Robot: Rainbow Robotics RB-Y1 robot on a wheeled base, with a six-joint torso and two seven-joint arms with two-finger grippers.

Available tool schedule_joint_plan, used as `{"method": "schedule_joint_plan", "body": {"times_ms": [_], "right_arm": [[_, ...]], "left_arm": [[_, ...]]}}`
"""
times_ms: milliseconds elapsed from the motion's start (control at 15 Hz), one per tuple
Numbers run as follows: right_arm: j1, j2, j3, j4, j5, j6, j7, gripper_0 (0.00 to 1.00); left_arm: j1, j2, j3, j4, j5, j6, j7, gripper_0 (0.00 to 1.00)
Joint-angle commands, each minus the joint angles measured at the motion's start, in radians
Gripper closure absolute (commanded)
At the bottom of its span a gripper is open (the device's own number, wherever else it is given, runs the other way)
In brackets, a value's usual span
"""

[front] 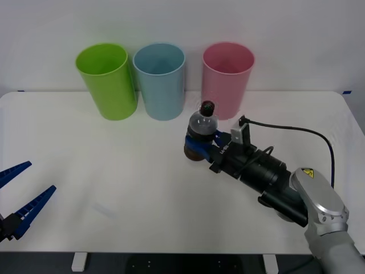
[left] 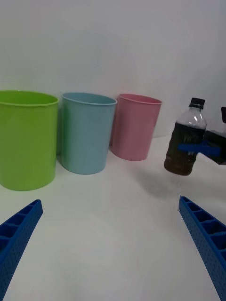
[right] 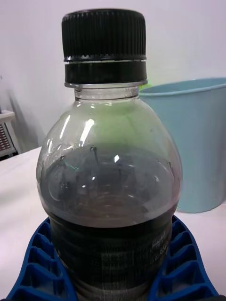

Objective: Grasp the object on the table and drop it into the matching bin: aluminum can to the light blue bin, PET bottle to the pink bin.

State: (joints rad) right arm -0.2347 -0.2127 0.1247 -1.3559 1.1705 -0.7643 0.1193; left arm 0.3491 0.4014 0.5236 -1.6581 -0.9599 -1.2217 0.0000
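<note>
The PET bottle [front: 202, 132], small and clear with a black cap and a dark label band, hangs upright above the white table [front: 114, 171], lifted off it. My right gripper [front: 201, 144] is shut on its lower body, blue fingers [right: 33, 268] on either side of the PET bottle [right: 108, 188]. The bottle [left: 186, 141] is in front of the pink bin [front: 227, 77] and just right of the light blue bin [front: 160, 80]. My left gripper [front: 20, 197] is open at the table's near left edge, far from the bottle.
A lime green bin [front: 108, 80] stands left of the light blue bin in the row along the table's far edge. The black cable [front: 296, 130] of the right arm arcs over the table's right side.
</note>
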Motion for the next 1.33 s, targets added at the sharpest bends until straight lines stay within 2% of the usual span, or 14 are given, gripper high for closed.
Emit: {"method": "schedule_joint_plan", "body": {"times_ms": [67,333,800,1133,1333], "right_arm": [[0.0,-0.016,-0.037,-0.057,0.009,0.002,-0.09,1.0],[0.0,-0.048,-0.079,-0.131,0.011,0.01,-0.133,1.0],[-0.009,-0.132,-0.115,-0.327,0.104,0.065,-0.406,1.0],[-0.084,-0.152,-0.161,-0.345,0.215,0.08,-0.478,1.0],[-0.158,-0.154,-0.191,-0.292,0.242,0.086,-0.486,1.0]], "left_arm": [[0.0,0.0,0.0,0.0,0.0,0.0,0.0,0.0],[0.0,0.0,0.0,0.0,0.0,0.0,0.0,0.0],[0.0,0.0,0.0,0.0,0.0,0.0,0.0,0.0],[0.0,0.0,0.0,0.0,0.0,0.0,0.0,0.0],[0.0,0.0,0.0,0.0,0.0,0.0,0.0,0.0]]}}
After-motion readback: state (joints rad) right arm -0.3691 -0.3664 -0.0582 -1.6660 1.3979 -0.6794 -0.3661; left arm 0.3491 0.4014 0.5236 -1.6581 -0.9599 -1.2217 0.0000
